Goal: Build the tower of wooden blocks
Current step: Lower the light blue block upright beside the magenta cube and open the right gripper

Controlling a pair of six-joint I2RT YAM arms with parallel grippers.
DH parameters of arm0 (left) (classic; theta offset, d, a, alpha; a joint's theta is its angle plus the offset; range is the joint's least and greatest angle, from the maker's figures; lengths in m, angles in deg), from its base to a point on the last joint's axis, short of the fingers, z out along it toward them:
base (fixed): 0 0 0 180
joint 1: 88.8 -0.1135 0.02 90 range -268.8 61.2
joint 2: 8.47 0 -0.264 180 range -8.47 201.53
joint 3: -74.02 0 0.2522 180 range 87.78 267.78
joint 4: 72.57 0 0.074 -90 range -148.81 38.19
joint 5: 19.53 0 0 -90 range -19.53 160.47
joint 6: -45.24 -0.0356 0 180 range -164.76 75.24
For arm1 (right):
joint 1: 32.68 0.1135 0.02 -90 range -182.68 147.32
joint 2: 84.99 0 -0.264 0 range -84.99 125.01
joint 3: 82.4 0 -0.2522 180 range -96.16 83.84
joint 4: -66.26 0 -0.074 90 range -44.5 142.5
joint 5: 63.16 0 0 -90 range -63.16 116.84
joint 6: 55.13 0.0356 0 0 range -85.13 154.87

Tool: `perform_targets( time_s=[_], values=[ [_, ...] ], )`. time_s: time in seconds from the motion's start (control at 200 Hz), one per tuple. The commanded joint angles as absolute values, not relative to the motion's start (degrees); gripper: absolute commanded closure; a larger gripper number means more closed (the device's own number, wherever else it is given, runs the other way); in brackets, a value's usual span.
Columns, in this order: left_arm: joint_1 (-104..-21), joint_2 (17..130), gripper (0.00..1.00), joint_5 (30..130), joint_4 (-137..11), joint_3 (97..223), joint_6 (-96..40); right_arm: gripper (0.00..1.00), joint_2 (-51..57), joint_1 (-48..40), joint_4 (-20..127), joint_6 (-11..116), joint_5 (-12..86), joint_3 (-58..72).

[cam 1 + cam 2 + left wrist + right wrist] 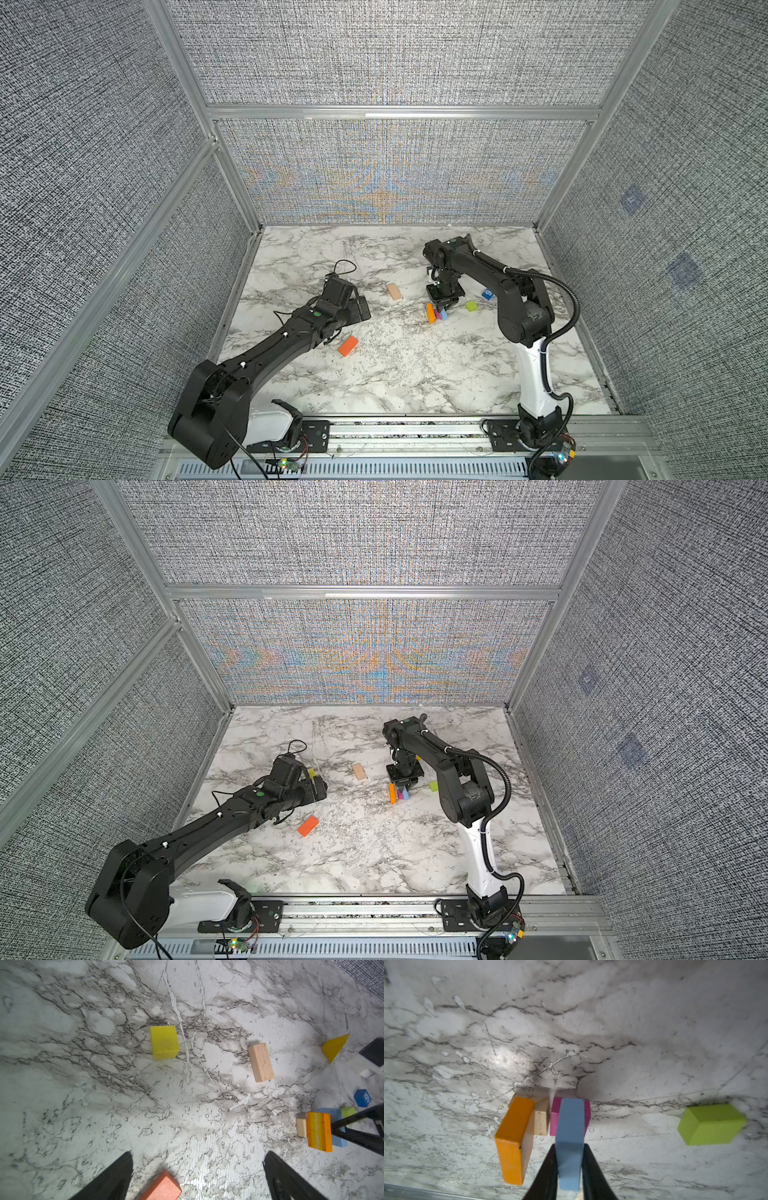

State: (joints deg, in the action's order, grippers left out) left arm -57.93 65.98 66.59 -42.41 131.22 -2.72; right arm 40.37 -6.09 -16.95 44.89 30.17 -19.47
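Although ten blocks in all are counted on the table, only four are grouped at the tower, a little right of the table's middle. These are 1 orange bar set on edge, 1 small bare-wood block against it, 1 magenta block and 1 light blue bar.

The light blue bar is clamped by its two long sides between the jaws of the right gripper, which is pointed down over the group. Contact between this bar and the magenta block cannot be judged.

Toward the right edge, 1 lime green block and 1 dark blue numbered cube are noted, apart from each other. Left of the group, 1 bare-wood bar lies flat. In the left wrist view, 1 yellow cube and 1 yellow wedge are recorded.

Toward the front-left corner, 1 red-orange bar lies near the left gripper. Its jaws are spread wide and nothing is gripped.
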Motion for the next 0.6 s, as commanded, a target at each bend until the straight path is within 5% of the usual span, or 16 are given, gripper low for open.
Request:
perform_targets(
  time_s=[0.0,0.595],
  values=[
    [-58.03,65.62,0.01,66.78,-43.08,130.99,-2.83,0.74,40.51,-6.07,-17.98,44.72,30.35,-19.78],
    [-58.01,66.19,0.01,68.23,-38.9,134.05,-5.92,0.63,35.79,-6.1,-18.63,44.58,28.92,-20.33]
  ],
)
